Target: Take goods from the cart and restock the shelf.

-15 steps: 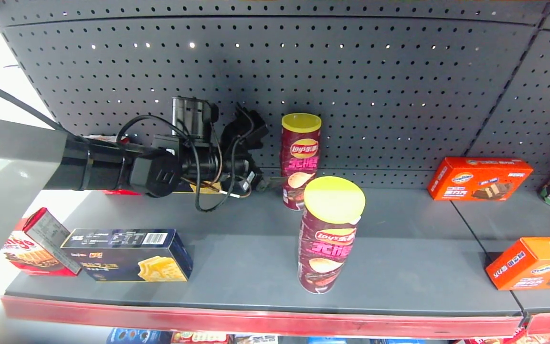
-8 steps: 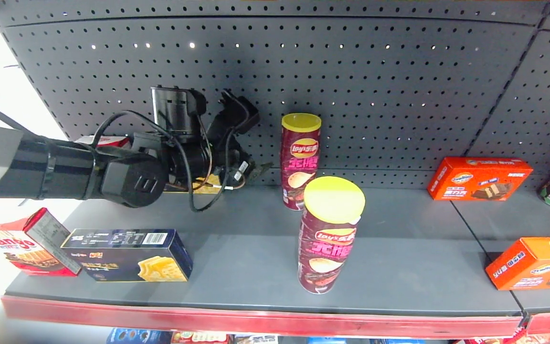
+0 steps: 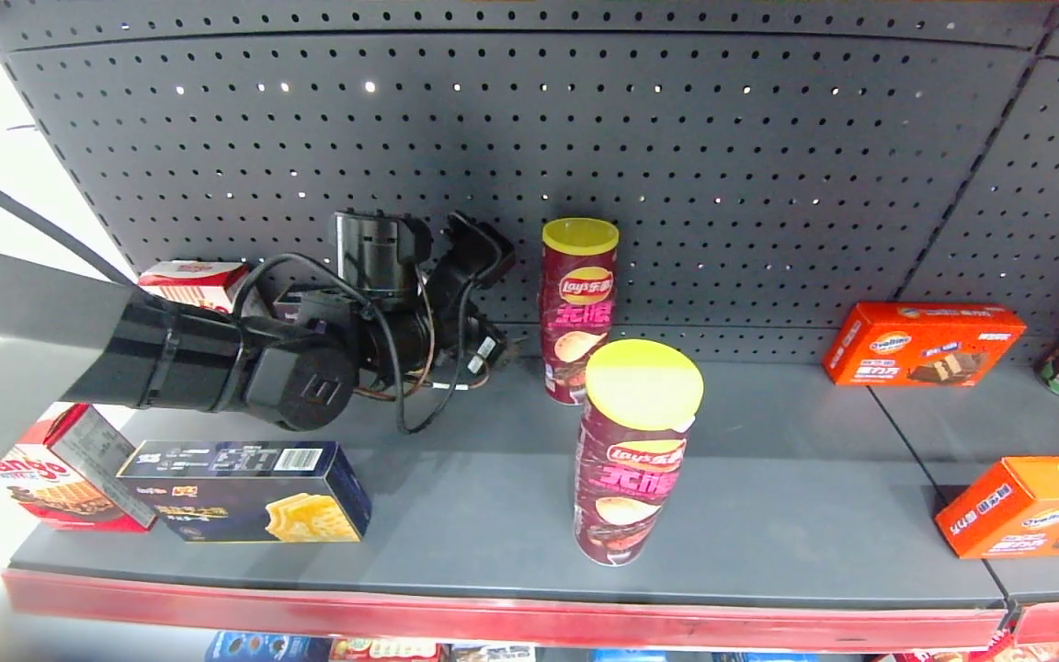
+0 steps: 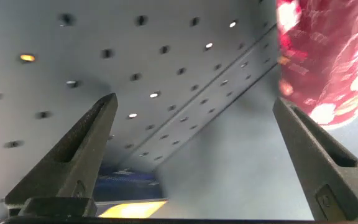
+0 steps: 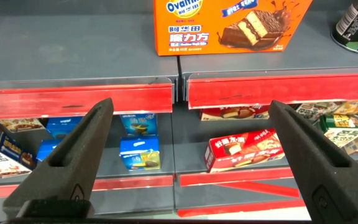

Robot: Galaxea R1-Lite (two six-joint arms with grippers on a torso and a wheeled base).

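Left hand (image 3: pixel 504 353) sits deep on the shelf (image 3: pixel 768 515), fingers spread wide, gripping nothing, just beside the back can (image 3: pixel 577 308). That can stands upright near the pegboard (image 3: pixel 677 138), lined up behind the front can (image 3: pixel 632 450), which looks like tidy stocking. Right hand (image 5: pixel 190 102) hangs wide open, empty, facing the lower shelves (image 5: pixel 241 87).

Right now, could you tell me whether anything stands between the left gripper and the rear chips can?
Nothing visible does. The left gripper, open and empty, sits just beside the rear chips can, with only bare shelf between them.
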